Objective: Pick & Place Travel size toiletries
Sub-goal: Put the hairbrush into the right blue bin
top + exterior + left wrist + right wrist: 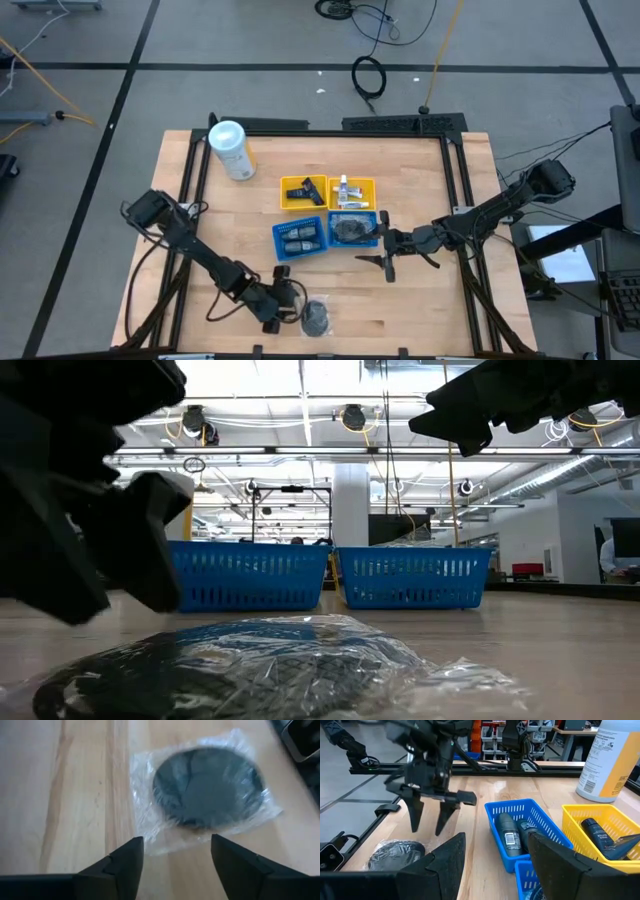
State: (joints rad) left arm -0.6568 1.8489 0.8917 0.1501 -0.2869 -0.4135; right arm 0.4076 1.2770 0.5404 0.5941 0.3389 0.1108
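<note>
Clear-wrapped dark round piece (207,787) lay loose on the bare wood at lower centre, the left gripper (177,852) wide above it, apparently at pickup; next needed a descent and close.

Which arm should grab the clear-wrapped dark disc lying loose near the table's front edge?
Left. Its end effector sits open right beside the wrapped disc, fingers aimed at it. The right end effector hangs farther off, by the blue trays.
</note>
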